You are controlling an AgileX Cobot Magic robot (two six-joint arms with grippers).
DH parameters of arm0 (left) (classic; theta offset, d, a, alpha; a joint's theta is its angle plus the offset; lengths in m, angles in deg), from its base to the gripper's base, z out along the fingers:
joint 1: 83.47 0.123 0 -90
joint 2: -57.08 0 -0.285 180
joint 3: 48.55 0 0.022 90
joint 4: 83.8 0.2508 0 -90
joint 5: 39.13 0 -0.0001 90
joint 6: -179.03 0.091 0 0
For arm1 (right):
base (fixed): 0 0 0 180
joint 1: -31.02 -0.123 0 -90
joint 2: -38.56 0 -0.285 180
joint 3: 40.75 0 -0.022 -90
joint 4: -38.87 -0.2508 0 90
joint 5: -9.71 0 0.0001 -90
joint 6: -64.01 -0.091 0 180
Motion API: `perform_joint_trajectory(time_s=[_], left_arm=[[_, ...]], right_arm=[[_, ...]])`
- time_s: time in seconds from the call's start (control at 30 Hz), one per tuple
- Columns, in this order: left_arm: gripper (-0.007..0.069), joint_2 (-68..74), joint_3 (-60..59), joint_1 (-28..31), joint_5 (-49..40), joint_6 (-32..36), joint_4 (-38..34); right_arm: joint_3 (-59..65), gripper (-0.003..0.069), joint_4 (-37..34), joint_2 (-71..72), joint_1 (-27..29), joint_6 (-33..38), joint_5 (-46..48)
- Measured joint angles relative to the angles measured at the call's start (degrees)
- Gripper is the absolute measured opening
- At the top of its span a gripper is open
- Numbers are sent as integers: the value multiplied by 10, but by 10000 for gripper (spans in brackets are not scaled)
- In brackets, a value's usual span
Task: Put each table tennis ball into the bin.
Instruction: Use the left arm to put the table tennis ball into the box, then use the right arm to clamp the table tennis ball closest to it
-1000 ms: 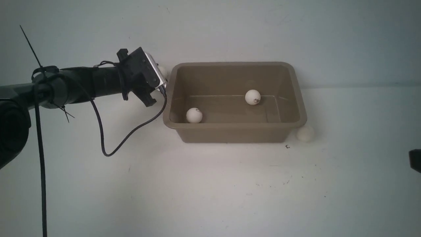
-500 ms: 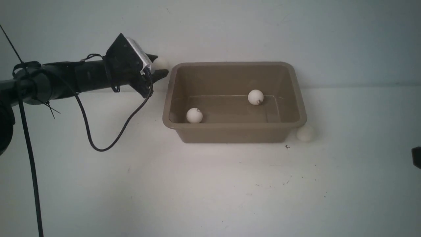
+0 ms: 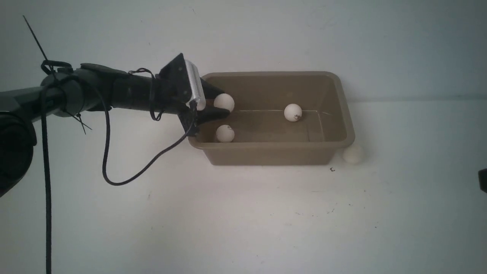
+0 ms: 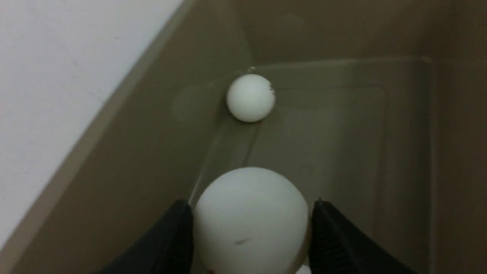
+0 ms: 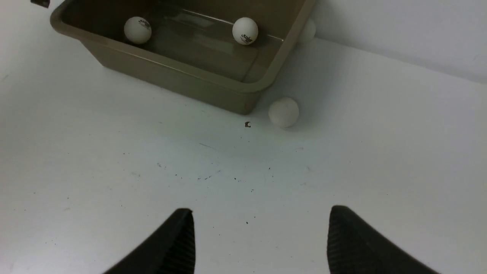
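Note:
The taupe bin (image 3: 347, 114) stands at the back middle of the table. My left gripper (image 3: 223, 103) hangs over the bin's left end, shut on a white table tennis ball (image 3: 223, 102); in the left wrist view that ball (image 4: 251, 220) fills the gap between both black fingers. Two balls lie inside the bin, one front left (image 3: 225, 133) and one mid-back (image 3: 293, 112). Another ball (image 3: 353, 154) rests on the table by the bin's front right corner. My right gripper (image 5: 260, 217) is open over bare table, well short of that ball (image 5: 284, 111).
A further white ball (image 5: 307, 30) peeks out behind the bin's far right corner, close to the back wall. The left arm's black cable (image 3: 125, 175) loops down over the table left of the bin. A small dark speck (image 3: 332, 169) lies near the bin's front right corner.
My left gripper has carried its ball from beyond the bin's far left corner, rightward and nearer, to above the bin's left end. The mid-back ball rolled slightly. The right gripper stayed put.

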Motion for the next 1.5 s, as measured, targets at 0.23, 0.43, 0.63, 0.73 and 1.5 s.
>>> perform_joint_trajectory(time_s=[0.23,0.43,0.63,0.73,1.5], left_arm=[[472,-29,-1,-1,17,-95,1],[498,-121,0,39,58,-209,1],[453,-179,0,100,-4,-311,12],[442,-208,0,126,-33,-339,48],[406,-370,0,160,30,-860,457]], right_arm=[[0,429,4,0,0,0,-7],[0,429,4,-3,0,0,-57],[0,429,15,-59,0,10,-97],[0,429,16,-87,0,13,-113],[0,429,13,-97,0,28,-213]])
